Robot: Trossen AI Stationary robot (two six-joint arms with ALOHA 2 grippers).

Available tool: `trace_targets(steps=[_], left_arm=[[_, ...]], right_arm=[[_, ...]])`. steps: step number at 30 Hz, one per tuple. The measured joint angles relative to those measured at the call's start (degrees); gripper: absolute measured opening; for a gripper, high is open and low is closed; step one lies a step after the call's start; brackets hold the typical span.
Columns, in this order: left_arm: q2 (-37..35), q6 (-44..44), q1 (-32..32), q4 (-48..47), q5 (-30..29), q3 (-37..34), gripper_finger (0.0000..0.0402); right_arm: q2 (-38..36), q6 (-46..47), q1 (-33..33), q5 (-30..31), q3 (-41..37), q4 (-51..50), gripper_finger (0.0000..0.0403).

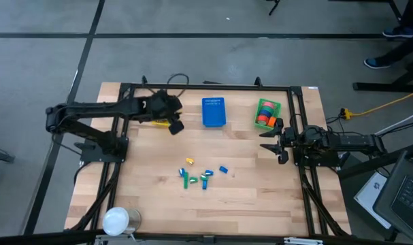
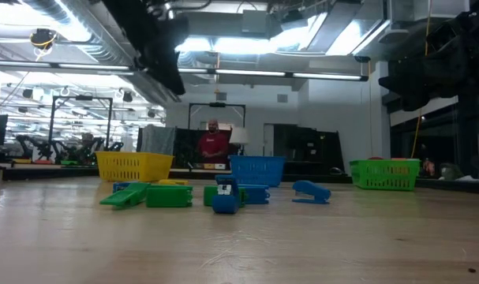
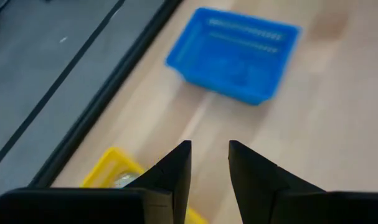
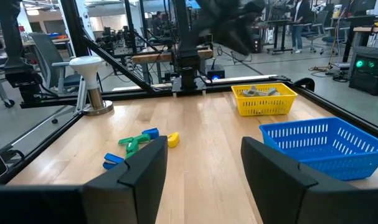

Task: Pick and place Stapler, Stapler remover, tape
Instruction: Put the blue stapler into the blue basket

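Small green, blue and yellow stapler-like pieces (image 1: 201, 177) lie loose at the middle of the table; in the low view they show as green (image 2: 148, 195) and blue (image 2: 310, 192) ones. Round tape rolls (image 1: 264, 117) lie in a green basket (image 1: 269, 104) at the far right. My left gripper (image 1: 176, 127) hangs open over the yellow basket (image 1: 160, 123) at the far left, with nothing between its fingers (image 3: 210, 149). My right gripper (image 1: 273, 141) waits open at the right edge, its fingers level (image 4: 204, 146). Which piece is the stapler remover, I cannot tell.
A blue basket (image 1: 214, 112) stands between the yellow and green ones at the far side. The yellow basket (image 4: 263, 99) holds grey items. A white-topped stand (image 1: 118, 220) sits at the near left corner. A dark frame (image 1: 206, 86) runs round the table.
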Motion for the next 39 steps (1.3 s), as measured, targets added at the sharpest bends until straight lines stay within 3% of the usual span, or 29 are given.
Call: trace_targets(steps=[18,26,34,39], left_arm=[[0.34,-3.78,-24.5,0.44,3.03,0.01,0.0106],[3.65,-3.75,-32.99,0.39,4.26,-0.02,0.0107],[13.91,6.23,-36.26,-0.63,8.02,-0.04,0.0103],[19.9,16.87,-36.26,-0.65,8.94,-0.04,0.0103]], right_arm=[[-0.02,0.02,0.02,0.0,0.0,-0.02,0.021],[0.0,0.0,0.02,0.0,-0.02,-0.02,0.021],[-0.01,0.02,0.0,0.0,0.0,-0.01,0.021],[-0.02,0.0,0.02,0.0,-0.01,0.0,0.021]])
